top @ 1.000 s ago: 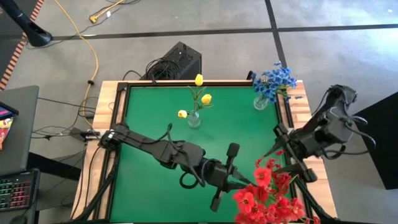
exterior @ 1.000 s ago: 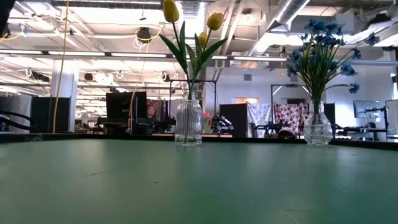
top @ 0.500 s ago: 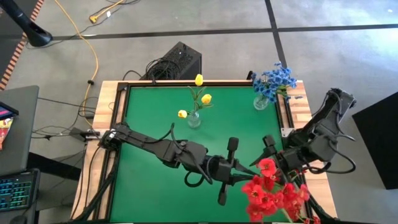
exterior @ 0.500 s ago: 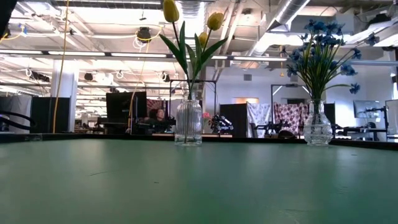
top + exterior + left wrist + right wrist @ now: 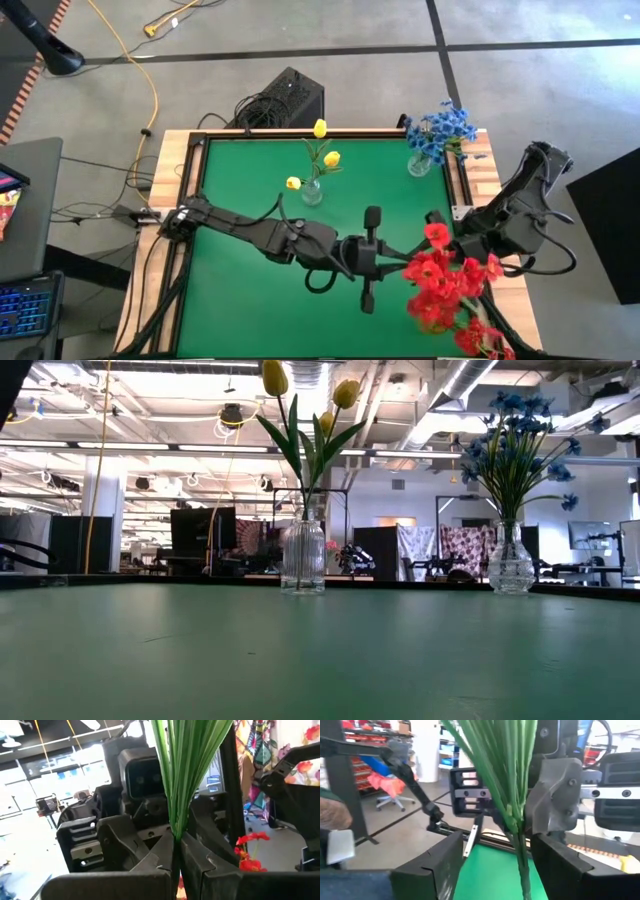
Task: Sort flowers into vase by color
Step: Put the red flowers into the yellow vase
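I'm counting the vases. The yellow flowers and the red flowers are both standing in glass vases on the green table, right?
Not quite. The yellow flowers are in a vase, but the red flowers aren't: the high view shows the left end effector holding them. The blue flowers fill the other vase.

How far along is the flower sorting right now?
Done: yellow tulips stand in one glass vase, blue flowers in another vase. In hand: the left gripper is shut on the red bunch's stems, red blooms over the table's right edge; the right gripper is open around them. Left: no third vase is visible for the reds.
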Robot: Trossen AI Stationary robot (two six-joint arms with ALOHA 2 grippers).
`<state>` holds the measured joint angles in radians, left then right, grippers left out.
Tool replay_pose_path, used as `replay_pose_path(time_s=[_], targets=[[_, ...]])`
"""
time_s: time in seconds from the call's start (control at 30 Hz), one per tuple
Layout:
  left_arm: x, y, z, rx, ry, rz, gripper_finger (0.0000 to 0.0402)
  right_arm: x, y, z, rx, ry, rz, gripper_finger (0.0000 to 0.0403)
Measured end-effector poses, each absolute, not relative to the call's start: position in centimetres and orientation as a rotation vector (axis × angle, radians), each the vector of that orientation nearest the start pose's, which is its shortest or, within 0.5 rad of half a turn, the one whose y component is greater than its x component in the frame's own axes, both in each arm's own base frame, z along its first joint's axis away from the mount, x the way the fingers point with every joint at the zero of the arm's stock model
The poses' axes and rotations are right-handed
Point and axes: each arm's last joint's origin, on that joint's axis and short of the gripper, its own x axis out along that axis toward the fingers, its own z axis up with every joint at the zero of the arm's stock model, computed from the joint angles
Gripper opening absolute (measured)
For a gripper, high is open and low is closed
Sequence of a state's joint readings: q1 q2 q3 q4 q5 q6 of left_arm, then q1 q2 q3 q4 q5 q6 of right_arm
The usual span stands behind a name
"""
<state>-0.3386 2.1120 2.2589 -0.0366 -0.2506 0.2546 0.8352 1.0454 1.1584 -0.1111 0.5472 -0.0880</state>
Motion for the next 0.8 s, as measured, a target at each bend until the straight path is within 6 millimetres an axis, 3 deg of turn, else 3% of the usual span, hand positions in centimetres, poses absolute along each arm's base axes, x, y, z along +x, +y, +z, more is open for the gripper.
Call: replay_pose_path(time_s=[0.17,0.57,0.8], targets=[[46.0,-15.3,43.6,0.220,-0.116,-0.070,0.0000,15.7,14.9,41.9,-0.092,-0.009,0.240,0.0214],[46.0,-15.3,43.5,0.220,-0.106,-0.073,0.0000,15.5,14.7,41.7,-0.128,0.012,0.224,0.0047],[46.1,-15.2,43.1,0.250,-0.071,-0.070,0.0047,14.8,13.9,41.6,-0.111,0.048,0.212,0.0038]])
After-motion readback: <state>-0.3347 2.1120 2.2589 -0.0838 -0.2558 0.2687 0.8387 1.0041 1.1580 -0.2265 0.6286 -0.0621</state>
